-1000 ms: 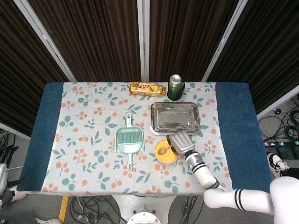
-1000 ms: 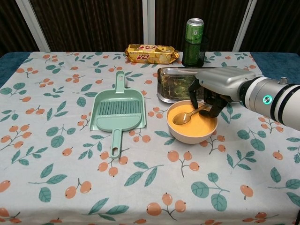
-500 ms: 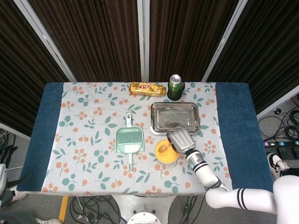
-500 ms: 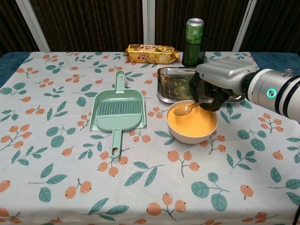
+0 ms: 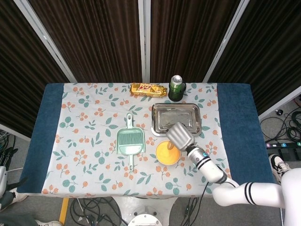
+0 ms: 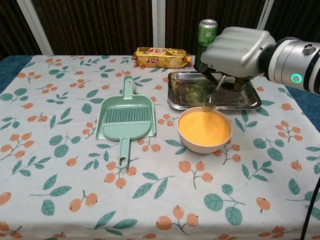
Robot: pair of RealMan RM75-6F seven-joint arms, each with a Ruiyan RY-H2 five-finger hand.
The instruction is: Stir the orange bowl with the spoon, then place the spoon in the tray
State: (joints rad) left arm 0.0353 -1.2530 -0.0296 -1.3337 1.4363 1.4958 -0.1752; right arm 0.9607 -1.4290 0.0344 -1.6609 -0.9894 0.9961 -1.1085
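Note:
The orange bowl (image 6: pixel 205 131) (image 5: pixel 165 154) sits on the floral cloth just in front of the steel tray (image 6: pixel 185 103) (image 5: pixel 176 118). My right hand (image 6: pixel 240 49) (image 5: pixel 178 136) hovers above the bowl's far rim and holds the spoon (image 6: pixel 212 98), which hangs down steeply with its bowl end just over the far edge of the orange bowl. In the head view the hand covers most of the spoon. My left hand shows only at the far left edge of the head view.
A green dustpan (image 6: pixel 124 118) (image 5: pixel 130 141) lies left of the bowl. A green can (image 6: pixel 207 44) (image 5: pixel 177 88) stands behind the tray, and a yellow snack packet (image 6: pixel 161 57) (image 5: pixel 148 89) lies at the back.
My right hand has risen and lifted the spoon out of the orange bowl. The spoon has swung from lying in the bowl to hanging nearly upright over its far rim.

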